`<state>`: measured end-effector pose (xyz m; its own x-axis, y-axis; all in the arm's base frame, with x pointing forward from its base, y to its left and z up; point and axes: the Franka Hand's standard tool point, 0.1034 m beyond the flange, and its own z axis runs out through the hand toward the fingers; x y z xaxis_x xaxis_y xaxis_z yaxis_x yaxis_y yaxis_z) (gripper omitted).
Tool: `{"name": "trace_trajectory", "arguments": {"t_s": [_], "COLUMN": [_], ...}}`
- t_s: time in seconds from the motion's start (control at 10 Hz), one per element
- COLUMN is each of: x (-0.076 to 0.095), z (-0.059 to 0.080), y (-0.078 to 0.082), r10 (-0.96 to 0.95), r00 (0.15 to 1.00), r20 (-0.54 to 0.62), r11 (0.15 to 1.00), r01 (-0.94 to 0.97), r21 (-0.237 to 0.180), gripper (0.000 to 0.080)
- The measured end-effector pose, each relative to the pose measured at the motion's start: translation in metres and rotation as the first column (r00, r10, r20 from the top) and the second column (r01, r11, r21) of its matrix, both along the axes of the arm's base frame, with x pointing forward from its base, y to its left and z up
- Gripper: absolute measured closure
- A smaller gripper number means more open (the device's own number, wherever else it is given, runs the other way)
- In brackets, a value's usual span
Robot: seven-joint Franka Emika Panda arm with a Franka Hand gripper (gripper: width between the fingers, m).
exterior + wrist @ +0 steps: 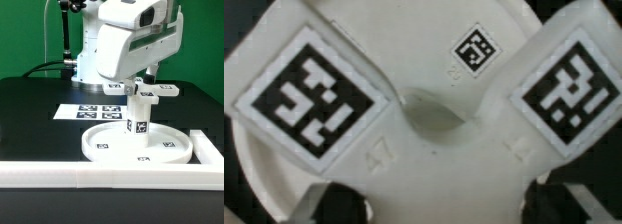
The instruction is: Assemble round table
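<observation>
The round disc lies flat on the black table. The short cylindrical leg stands upright at its centre. The cross-shaped base sits level on top of the leg. My gripper comes down from above and is shut on the middle of the base. In the wrist view the base fills the picture, with a large tag on two arms and a notch between them. My gripper has dark fingers pressed against both sides of the base's middle. The leg is hidden beneath the base there.
The marker board lies behind the disc toward the exterior view's left. A long white rail runs along the front and turns up the exterior view's right. The arm's body stands above the parts.
</observation>
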<state>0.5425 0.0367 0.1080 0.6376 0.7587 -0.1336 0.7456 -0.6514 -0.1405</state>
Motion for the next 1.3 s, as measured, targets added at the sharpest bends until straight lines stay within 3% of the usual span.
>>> {"name": "trace_trajectory", "arguments": {"t_s": [1.0,1.3], "x": [0.0005,0.0011], "z": [0.0001,-0.0002], "y": [-0.0008,-0.0035], "r10": [-0.009,-0.274], "r00": [1.0,0.962], "r20": [0.001,0.001], "r11": [1.0,0.961], "r01": [0.009,0.274], "r21": [-0.001,-0.025], "gripper": [0.0364,0.0364]}}
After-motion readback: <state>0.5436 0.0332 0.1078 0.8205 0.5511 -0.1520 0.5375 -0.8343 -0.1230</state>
